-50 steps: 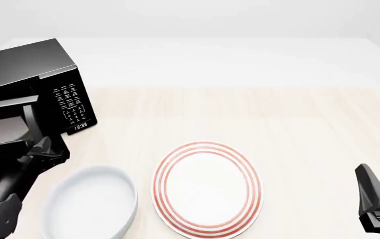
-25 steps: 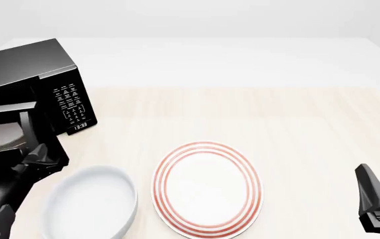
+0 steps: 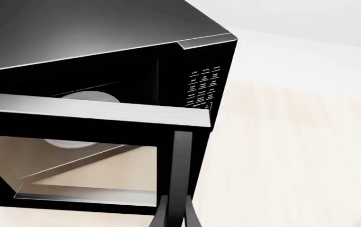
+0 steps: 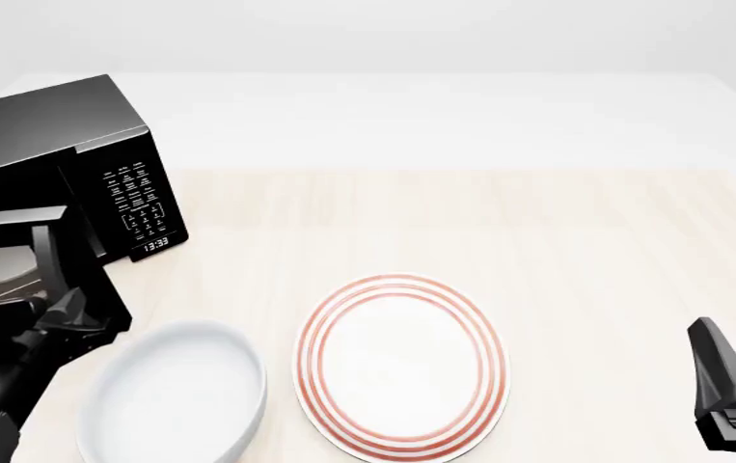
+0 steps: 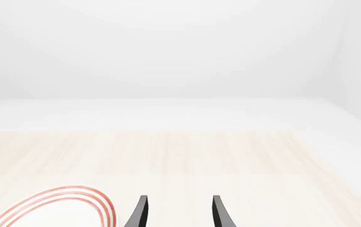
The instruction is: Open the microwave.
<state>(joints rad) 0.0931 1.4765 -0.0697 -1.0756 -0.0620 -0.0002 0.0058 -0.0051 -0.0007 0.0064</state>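
A pale wood worktop (image 4: 574, 231) runs out to a plain white backdrop, and your microwave (image 4: 52, 135) sits at about ten o'clock in the front view, hard against the left edge. Its door (image 3: 92, 142) is already swung well out from the cavity: through the left wrist camera you can look past the door's top edge to the pale turntable (image 3: 89, 97) inside, with the keypad (image 3: 204, 87) exposed beside the opening. I judge the job mostly done; what is left is to carry the swing wider if you want the cavity fully clear, then let go.

Your left claw (image 3: 174, 218) shows two dark fingers close on either side of the vertical bar handle (image 3: 180, 165), so it looks clamped on that handle, though the contact itself sits at the frame's bottom edge.

Your right claw (image 5: 178, 213) waits at four o'clock with its fingers apart and nothing between them, well away from the work.

A white bowl (image 4: 175, 395) at seven o'clock and a red-ringed plate (image 4: 400, 362) at six lie near the door's path.
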